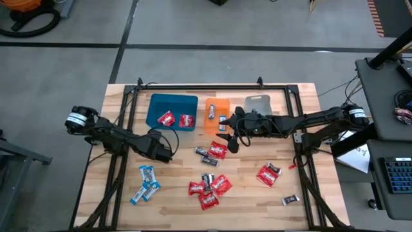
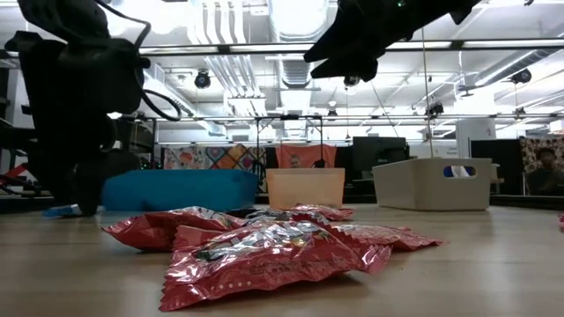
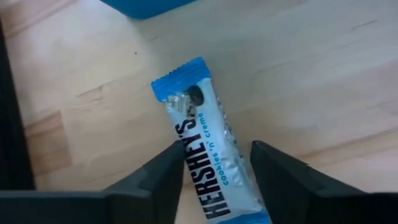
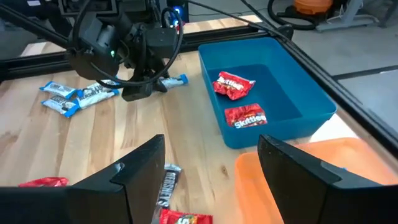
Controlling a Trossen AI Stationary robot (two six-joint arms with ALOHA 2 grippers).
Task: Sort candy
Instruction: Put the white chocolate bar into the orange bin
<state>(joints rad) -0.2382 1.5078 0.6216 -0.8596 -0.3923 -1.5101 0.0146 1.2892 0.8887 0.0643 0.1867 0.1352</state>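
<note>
Left gripper [image 3: 214,180] jaws apart, straddling blue-and-white candy [image 3: 205,155] near blue tray [image 1: 172,111] edge; right gripper [image 4: 205,180] jaws apart.

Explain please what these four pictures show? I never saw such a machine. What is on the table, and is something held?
Two dark robot arms work at a wooden table, sorting candy. One picture looks down from above, one looks level across the tabletop, and two come from cameras on the wrists. The left hand is low over a blue-and-white bar, its fingers on either side; whether it grips is unclear. The right hand hangs open above the middle, holding nothing. Red candies and dark ones lie scattered. The blue tray holds two red candies.
</note>
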